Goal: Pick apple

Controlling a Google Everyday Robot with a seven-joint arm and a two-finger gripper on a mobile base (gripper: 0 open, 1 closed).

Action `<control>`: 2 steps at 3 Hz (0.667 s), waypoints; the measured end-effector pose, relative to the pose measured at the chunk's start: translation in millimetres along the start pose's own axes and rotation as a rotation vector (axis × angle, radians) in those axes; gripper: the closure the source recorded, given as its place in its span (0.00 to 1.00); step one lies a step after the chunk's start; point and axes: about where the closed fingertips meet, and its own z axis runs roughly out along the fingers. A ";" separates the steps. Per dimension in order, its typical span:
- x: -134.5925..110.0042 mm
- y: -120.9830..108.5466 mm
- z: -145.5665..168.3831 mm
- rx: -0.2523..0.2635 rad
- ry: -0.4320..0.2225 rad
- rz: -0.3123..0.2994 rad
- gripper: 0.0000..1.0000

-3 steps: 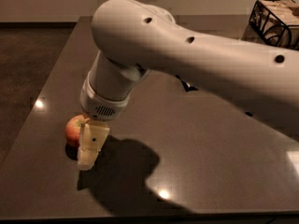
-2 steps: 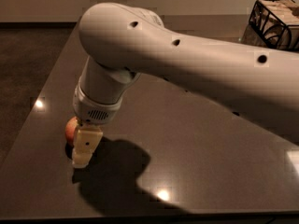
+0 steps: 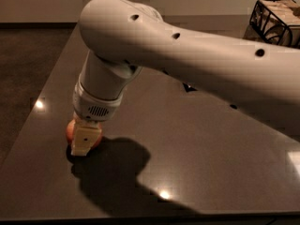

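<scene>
The apple [image 3: 70, 131] is a red-orange round fruit on the dark table [image 3: 211, 153], near its front left corner. Only slivers of it show on each side of my gripper [image 3: 82, 142], which points down at a slant and sits over the apple, low on the table top. The cream gripper tip covers most of the fruit from this view. The big white arm reaches in from the right and hides the table's middle back.
A black wire basket [image 3: 276, 20] stands at the table's far right corner. A small dark thing [image 3: 189, 87] peeks out below the arm. The table's left edge runs close to the apple. Bright light spots reflect on the glossy top.
The arm has barely moved. The gripper is still low over the apple, and less of the apple shows now.
</scene>
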 end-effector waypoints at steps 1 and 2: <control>10.8 -12.4 -28.3 0.004 -0.026 0.028 0.87; 23.3 -30.8 -78.8 0.043 -0.079 0.054 1.00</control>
